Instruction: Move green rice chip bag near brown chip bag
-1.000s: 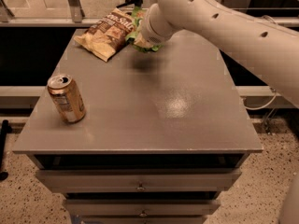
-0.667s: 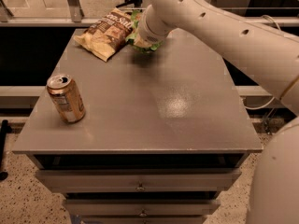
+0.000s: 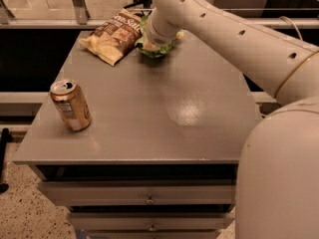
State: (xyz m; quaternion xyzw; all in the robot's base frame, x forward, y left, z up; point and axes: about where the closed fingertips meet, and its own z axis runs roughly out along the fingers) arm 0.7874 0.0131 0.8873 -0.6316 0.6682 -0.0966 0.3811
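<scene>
The brown chip bag lies flat at the far left of the grey table, dark brown centre with pale yellow edges. The green rice chip bag rests on the table just right of it, nearly touching, mostly hidden under my arm; only green crinkled edges show. My gripper is at the end of the white arm, right over the green bag at the far edge of the table.
A tan drink can stands upright near the table's left front. Drawers run below the table front. My white arm crosses the right side of the view. A railing post stands behind the table.
My arm has moved the green bag slightly left and down, closer to the brown bag. The can and brown bag have not moved.
</scene>
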